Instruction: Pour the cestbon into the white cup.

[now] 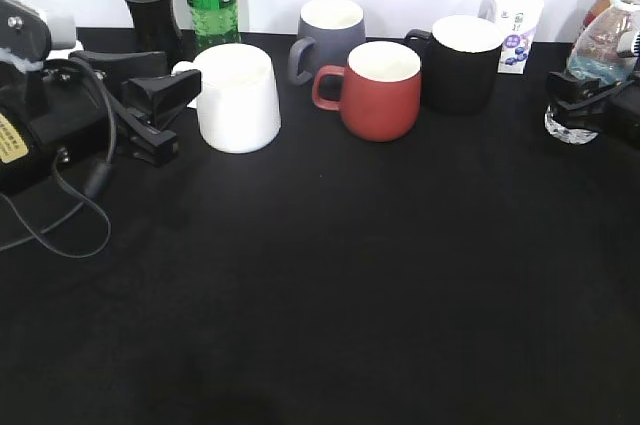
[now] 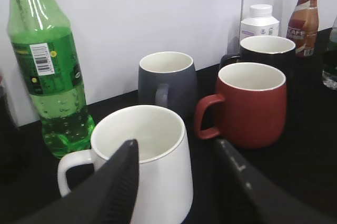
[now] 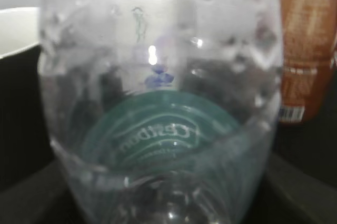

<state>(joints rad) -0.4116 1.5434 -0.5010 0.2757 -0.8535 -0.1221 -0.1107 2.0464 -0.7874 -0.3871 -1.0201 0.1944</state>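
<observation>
The right gripper [image 1: 590, 105] sits at the far right edge of the table, its fingers on either side of the cestbon [image 1: 603, 50], and the right wrist view is filled by the clear ribbed body [image 3: 158, 103] with the green label showing through it; the bottle seems clamped between the fingers, low on its body. Over on the other side, the left gripper [image 1: 165, 115] has its fingers spread, and the white cup [image 1: 238, 97] stands just beyond and between the tips, with its handle [image 2: 71, 174] on the outer side of the left finger [image 2: 121, 187]. That hand is drawing back from the mug, not squeezing it. Just past the white cup stand a grey mug [image 2: 167, 83], a red mug [image 2: 251, 105] and a black mug [image 1: 463, 63], close enough to catch a stray stream. The release is the job now: open the right gripper, let go of the bottle where it stands on the table, then back away.
</observation>
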